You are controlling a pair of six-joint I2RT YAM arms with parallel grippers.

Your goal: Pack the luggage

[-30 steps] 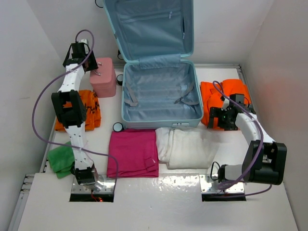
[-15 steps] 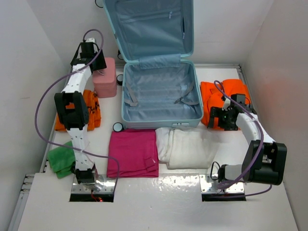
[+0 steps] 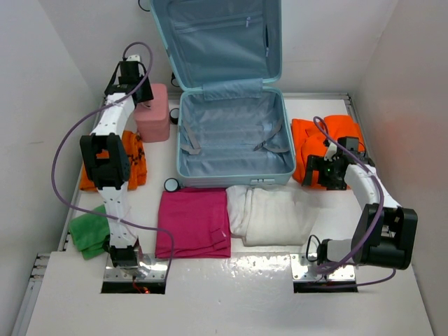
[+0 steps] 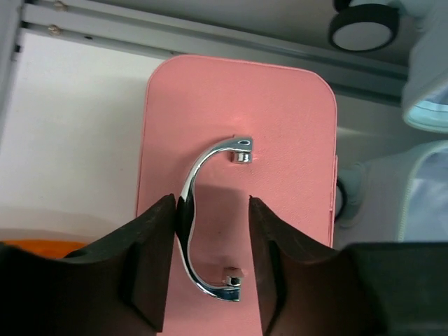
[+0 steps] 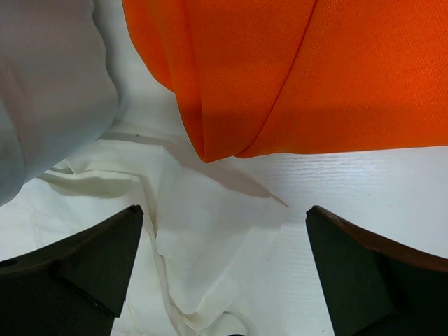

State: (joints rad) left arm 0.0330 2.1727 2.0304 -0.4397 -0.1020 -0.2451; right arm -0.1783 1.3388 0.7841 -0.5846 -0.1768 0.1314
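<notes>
The luggage (image 3: 234,175), a pale aqua hard-shell suitcase, lies open at the back centre with its lid upright and nothing inside. Its shell (image 4: 427,105) and a black wheel (image 4: 364,28) show in the left wrist view. My left gripper (image 3: 136,98) hangs over the small pink vanity case (image 3: 155,120). In the left wrist view its jaws (image 4: 211,210) straddle the chrome handle (image 4: 199,168). The left finger touches the handle and the right finger stands apart. My right gripper (image 3: 316,170) is open wide over the white cloth (image 5: 210,224), by the orange cloth's edge (image 5: 315,70).
A magenta folded cloth (image 3: 192,220) and the white cloth (image 3: 269,213) lie in front of the suitcase. The orange cloth (image 3: 336,133) lies at the right. A patterned orange cloth (image 3: 133,157) and a green one (image 3: 87,231) lie at the left. A small round object (image 3: 171,184) sits by the suitcase's corner.
My left gripper has moved right and back, from beside the pink case to over its handle. The right arm has barely shifted.
</notes>
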